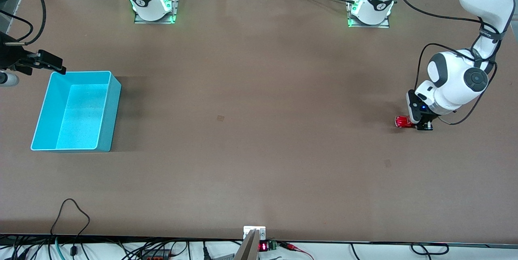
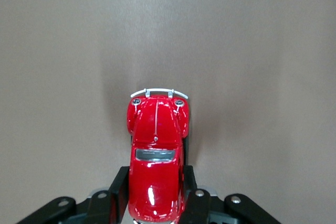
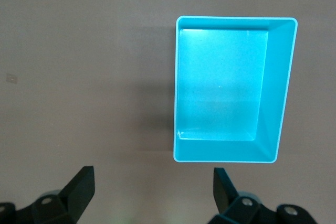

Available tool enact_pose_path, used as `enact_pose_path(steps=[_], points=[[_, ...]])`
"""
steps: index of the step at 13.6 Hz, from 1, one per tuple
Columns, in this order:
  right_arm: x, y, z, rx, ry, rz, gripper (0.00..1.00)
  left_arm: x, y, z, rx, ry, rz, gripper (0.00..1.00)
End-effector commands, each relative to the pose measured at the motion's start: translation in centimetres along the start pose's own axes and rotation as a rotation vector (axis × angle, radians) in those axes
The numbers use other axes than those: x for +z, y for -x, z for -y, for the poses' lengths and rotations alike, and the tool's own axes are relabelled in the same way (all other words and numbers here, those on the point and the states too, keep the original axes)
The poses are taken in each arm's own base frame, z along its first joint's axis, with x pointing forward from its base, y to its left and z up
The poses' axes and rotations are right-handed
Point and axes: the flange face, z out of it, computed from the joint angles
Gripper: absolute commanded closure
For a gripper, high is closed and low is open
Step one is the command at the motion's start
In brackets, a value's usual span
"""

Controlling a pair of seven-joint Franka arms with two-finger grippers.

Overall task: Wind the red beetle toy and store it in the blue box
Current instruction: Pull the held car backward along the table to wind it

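Observation:
The red beetle toy stands on the table at the left arm's end. My left gripper is down at the table and shut on its rear half. In the left wrist view the toy sits between the black fingers, which press on both its sides, its silvery bumper pointing away from the gripper. The blue box stands empty at the right arm's end. My right gripper hangs open and empty over the table beside the box's farther corner. The right wrist view shows the box ahead of that gripper.
The two arm bases stand along the farthest table edge. Cables and a small mount lie at the nearest edge. The wide brown tabletop stretches between the box and the toy.

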Motion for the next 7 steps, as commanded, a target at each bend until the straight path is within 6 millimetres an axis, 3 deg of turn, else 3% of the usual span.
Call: enact_pose_path(steps=[1,7], points=[[-0.3,0.3,0.1,-0.005,0.000,-0.003,0.00,0.8,0.2,-0.3,0.026,0.028,-0.005,0.00],[-0.3,0.3,0.1,-0.003,0.000,-0.005,0.00,-8.0,-5.3,3.0,0.108,0.082,-0.033,0.00]])
